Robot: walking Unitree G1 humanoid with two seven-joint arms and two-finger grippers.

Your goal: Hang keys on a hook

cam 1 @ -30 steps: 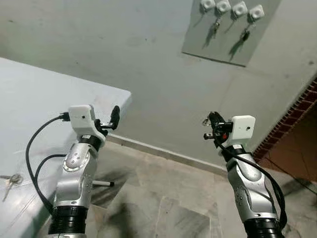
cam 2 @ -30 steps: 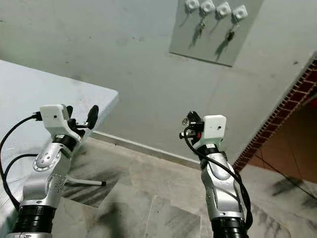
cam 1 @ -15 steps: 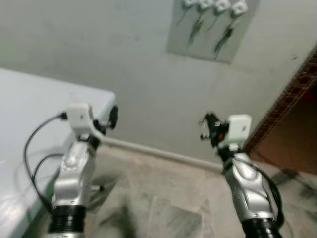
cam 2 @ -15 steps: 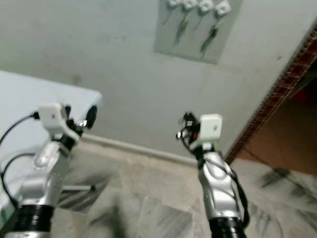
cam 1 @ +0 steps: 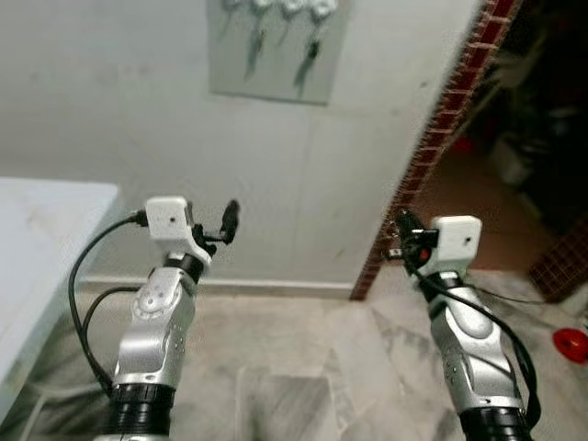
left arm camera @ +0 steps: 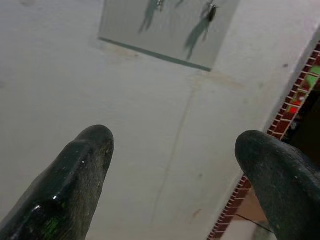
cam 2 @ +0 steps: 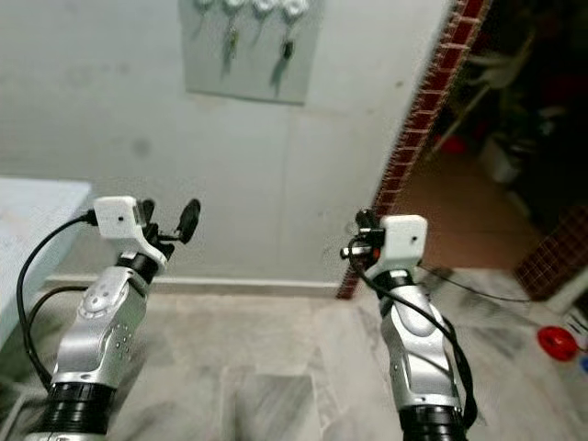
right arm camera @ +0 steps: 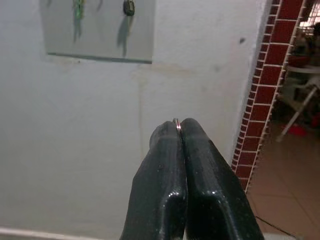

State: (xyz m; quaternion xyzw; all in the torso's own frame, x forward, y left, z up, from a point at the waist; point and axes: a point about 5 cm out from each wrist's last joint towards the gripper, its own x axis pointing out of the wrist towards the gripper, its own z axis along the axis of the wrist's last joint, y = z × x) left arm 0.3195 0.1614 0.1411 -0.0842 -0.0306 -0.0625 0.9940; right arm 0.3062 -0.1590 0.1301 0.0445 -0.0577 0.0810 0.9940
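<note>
Grey wall fills the upper frame. At centre right, my right claw (right arm camera: 181, 131) is clenched on a thin metal key ring (right arm camera: 176, 121) pinched between its tips. At centre left, my left claw (left arm camera: 175, 165) is released. At top centre, a hook board (cam 1: 276, 55) holds hanging keys (cam 1: 310, 53); a counter (cam 1: 37, 239) lies at left.

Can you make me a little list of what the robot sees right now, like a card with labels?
place: a room with a pale wall and a marble-look floor
hook board: grey panel high on the wall, with white hooks along its top
already hanging: keys on some hooks
left end effector: open, holding nothing
right end effector: shut on a thin metal key ring
to the left: a white table
to the right: a red brick doorway edge
</note>
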